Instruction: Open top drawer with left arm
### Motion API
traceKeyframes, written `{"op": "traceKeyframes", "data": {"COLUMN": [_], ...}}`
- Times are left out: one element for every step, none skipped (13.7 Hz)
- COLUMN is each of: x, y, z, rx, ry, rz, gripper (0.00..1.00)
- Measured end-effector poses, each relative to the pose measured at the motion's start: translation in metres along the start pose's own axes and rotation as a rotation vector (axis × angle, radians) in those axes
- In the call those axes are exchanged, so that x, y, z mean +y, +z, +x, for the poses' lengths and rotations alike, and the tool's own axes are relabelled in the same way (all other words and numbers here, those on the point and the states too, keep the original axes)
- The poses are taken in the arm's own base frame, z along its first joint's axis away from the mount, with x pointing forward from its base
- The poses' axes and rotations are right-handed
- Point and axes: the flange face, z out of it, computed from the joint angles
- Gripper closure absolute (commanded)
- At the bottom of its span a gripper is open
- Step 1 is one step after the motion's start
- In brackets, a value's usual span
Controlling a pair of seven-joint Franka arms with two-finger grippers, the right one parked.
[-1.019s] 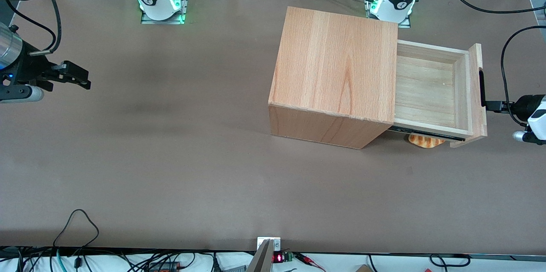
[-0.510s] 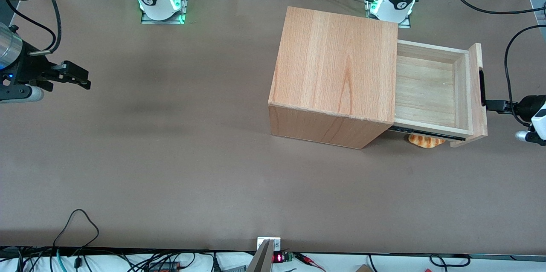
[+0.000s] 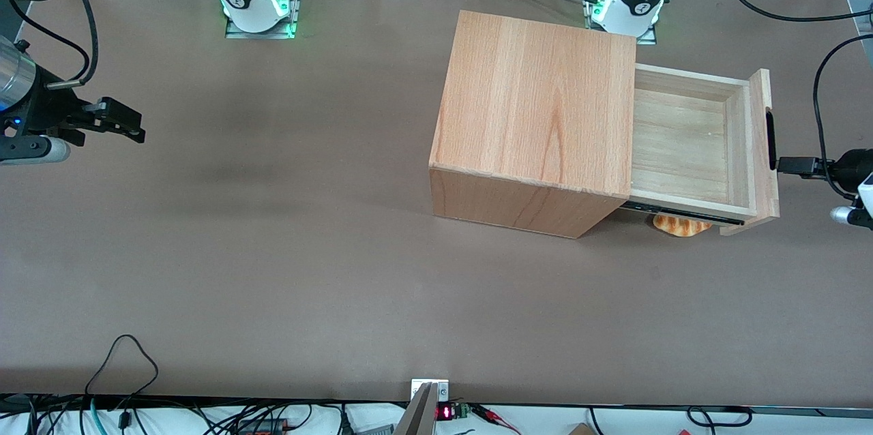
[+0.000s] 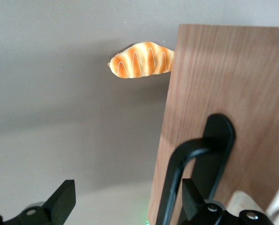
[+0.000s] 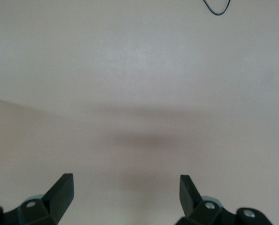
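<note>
Pale-wood drawer [image 3: 689, 142] was pulled well out of the cabinet [image 3: 539, 114], toward the working arm's end of the table [image 3: 273, 251], so you could read the task as essentially done. Your gripper [image 3: 791, 166] sat just off the front panel, level with the black handle [image 3: 770, 140] and pointing at it; that line-up fits a straight pull along the drawer's travel. In the wrist view the fingers [image 4: 64, 199] were spread wide, with the handle [image 4: 195, 164] between them near one finger and nothing clamped; from the front view I judged it released or about to clear, though whether a finger was touching the bar I couldn't tell. A striped bread-like thing [image 4: 141, 61] lay on the table under the drawer's overhang, at the side nearer the front camera. It wasn't in the drawer's path, so no clash expected. Hidden: most of that bread from the front view, under the drawer edge; most of your arm [image 3: 856, 179], cut off at the frame edge; any lower drawers, since the cabinet's front faced away from the camera. The drawer looked empty.
</note>
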Motion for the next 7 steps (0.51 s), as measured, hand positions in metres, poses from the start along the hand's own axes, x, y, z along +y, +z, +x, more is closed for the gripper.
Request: {"op": "traceKeyframes", "data": {"x": [0.002, 0.004, 0.007, 0.01, 0.012, 0.016, 0.02], "y": [-0.01, -0.021, -0.032, -0.039, -0.046, -0.052, -0.059], "z": [-0.004, -0.009, -0.014, -0.017, -0.019, -0.021, -0.024], "rx": [-0.006, -0.009, -0.011, -0.01, -0.004, 0.006, 0.017], "ry": [0.001, 0.002, 0.004, 0.005, 0.008, 0.011, 0.016], "rz": [-0.003, -0.004, -0.005, -0.004, 0.0, 0.005, 0.012], "gripper": [0.0, 0.0, 0.0, 0.0, 0.0, 0.0, 0.0]}}
